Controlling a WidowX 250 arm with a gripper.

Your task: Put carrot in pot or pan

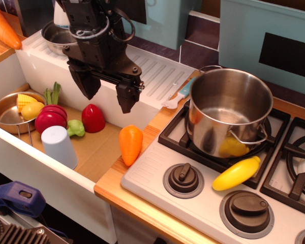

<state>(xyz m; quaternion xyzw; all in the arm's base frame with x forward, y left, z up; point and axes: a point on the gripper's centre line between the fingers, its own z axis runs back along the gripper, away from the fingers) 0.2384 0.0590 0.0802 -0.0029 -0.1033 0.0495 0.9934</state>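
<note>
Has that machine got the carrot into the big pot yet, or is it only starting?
Only starting, it seems. Nothing looks done: the carrot lies on the counter edge beside the stove, and the pot on the burner holds no carrot. In hand: the gripper hangs open and empty above and left of the carrot. Left: lowering onto it, grasping it, carrying it right and dropping it in the pot.

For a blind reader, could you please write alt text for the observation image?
A black robot claw hangs open above a short orange toy carrot at the counter's edge. To the right, a tall steel pot stands on the stove, with a yellow toy lying in front.
</note>
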